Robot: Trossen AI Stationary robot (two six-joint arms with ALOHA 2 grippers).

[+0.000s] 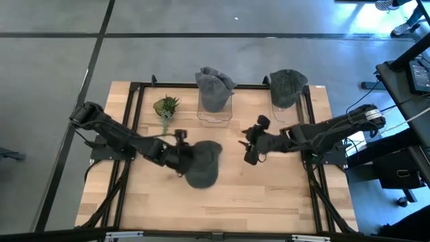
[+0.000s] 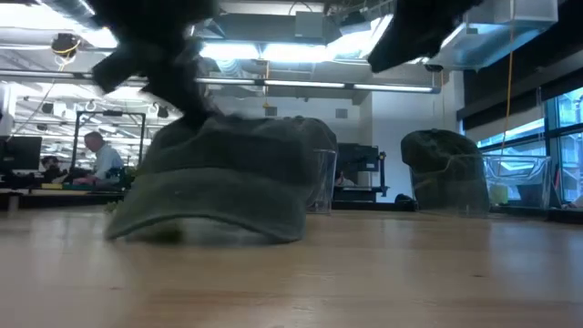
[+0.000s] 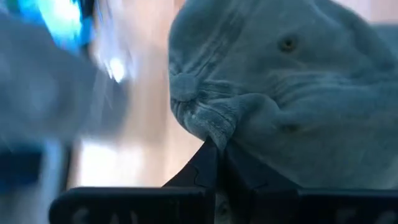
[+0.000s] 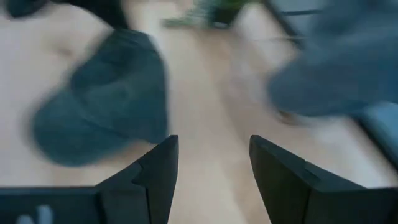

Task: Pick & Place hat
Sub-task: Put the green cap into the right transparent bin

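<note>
Dark grey hat on a pale wood table; green plant.

Matt grey cloth hat lies on smooth pale wood table.

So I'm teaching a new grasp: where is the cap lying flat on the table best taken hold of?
By the bunched fabric at the top of the cap, coming in low from the left, as the left hand pinches it now. The soft crown folds into a ridge there; the brim lies flat on the table. The right hand hovers open.
</note>
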